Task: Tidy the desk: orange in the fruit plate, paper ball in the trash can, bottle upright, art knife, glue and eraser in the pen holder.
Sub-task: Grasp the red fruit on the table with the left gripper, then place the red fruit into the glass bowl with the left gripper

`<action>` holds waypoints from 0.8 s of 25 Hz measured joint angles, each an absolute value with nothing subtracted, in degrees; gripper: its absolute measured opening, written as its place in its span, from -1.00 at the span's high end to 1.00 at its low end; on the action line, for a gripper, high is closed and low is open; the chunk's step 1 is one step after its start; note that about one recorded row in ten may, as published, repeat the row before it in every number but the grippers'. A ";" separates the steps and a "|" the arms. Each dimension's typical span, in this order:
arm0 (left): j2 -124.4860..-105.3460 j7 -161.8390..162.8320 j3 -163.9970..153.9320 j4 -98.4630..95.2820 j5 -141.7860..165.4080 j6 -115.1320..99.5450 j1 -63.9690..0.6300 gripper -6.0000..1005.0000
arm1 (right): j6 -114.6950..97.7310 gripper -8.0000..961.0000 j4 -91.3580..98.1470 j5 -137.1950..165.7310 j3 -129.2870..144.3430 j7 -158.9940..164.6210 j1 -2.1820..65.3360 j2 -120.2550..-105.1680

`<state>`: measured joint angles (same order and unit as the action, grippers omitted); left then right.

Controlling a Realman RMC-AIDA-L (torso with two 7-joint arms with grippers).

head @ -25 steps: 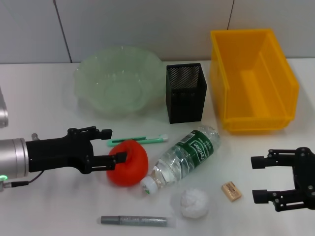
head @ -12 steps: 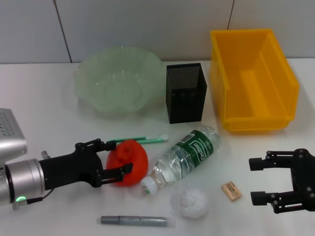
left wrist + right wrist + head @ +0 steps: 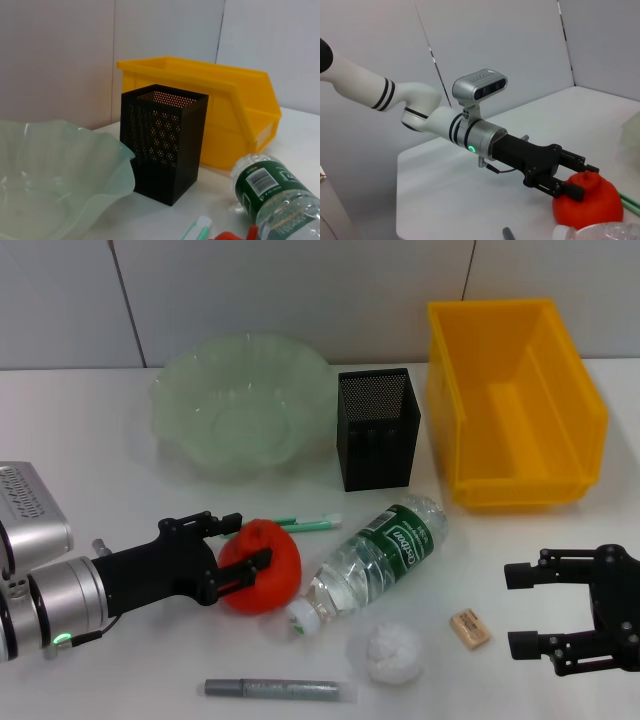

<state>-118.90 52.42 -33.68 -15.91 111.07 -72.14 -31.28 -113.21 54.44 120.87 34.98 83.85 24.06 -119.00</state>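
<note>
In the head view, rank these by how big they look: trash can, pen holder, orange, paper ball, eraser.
1. Trash can
2. Pen holder
3. Orange, partly hidden by the left gripper, so its place against the pen holder is unsure
4. Paper ball
5. Eraser

Bright, even overhead light; soft faint shadows; all views sharp.

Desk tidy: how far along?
Nothing done yet. Under way: left gripper starting to close on the orange, not yet at the fruit plate. Left: bottle lying down; paper ball, eraser, glue, art knife on the desk. Right gripper open, idle.
</note>
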 joint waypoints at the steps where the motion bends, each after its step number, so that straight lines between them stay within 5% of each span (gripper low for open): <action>1: -118.89 52.44 -33.81 -15.85 111.03 -71.99 -31.39 -0.52 | -113.21 -0.62 54.38 120.88 34.98 83.85 24.07 -119.00; 11: -118.79 52.57 -34.35 -15.28 110.46 -73.42 -31.56 0.22 | -113.19 -0.62 54.22 120.97 34.94 83.85 23.81 -119.00; 20: -118.28 56.06 -34.17 -19.20 107.44 -79.21 -30.99 0.48 | -113.19 -0.62 53.69 121.12 34.98 83.41 23.68 -119.04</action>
